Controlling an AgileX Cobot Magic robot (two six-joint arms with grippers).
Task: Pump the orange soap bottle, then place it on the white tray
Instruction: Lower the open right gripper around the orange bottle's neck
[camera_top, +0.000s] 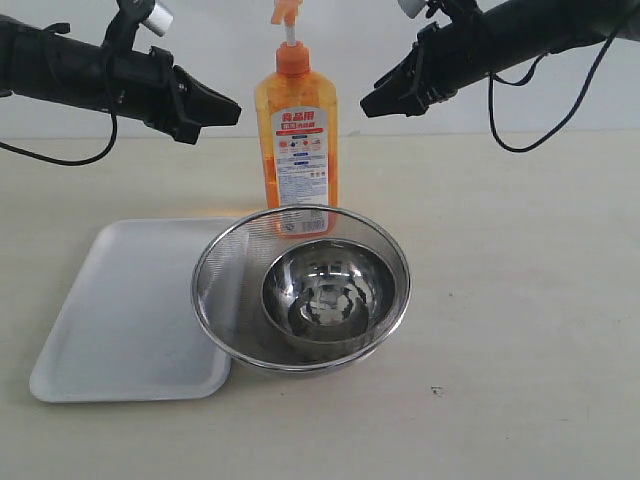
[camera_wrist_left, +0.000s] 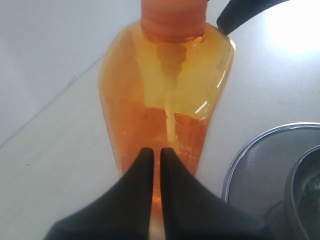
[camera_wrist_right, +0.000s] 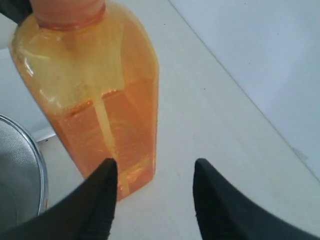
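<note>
- White tray (camera_top: 120, 300) lies nearest, its right edge overlapped by the mesh strainer (camera_top: 222, 280) holding a steel bowl (camera_top: 330, 290).
- Orange soap bottle (camera_top: 296, 130) stands on the desk (camera_top: 520, 300) behind them; a sideways nudge could topple it into the strainer.
- Left fingers (camera_wrist_left: 140, 180) sit pressed together, empty; right fingers (camera_wrist_right: 105, 195) stand parted about halfway, empty, both just beside its shoulders.

Bottle (camera_top: 296, 130) pump head cut off at the exterior view's top edge, base partly hidden behind the strainer (camera_top: 222, 285), label print too small to read.
</note>
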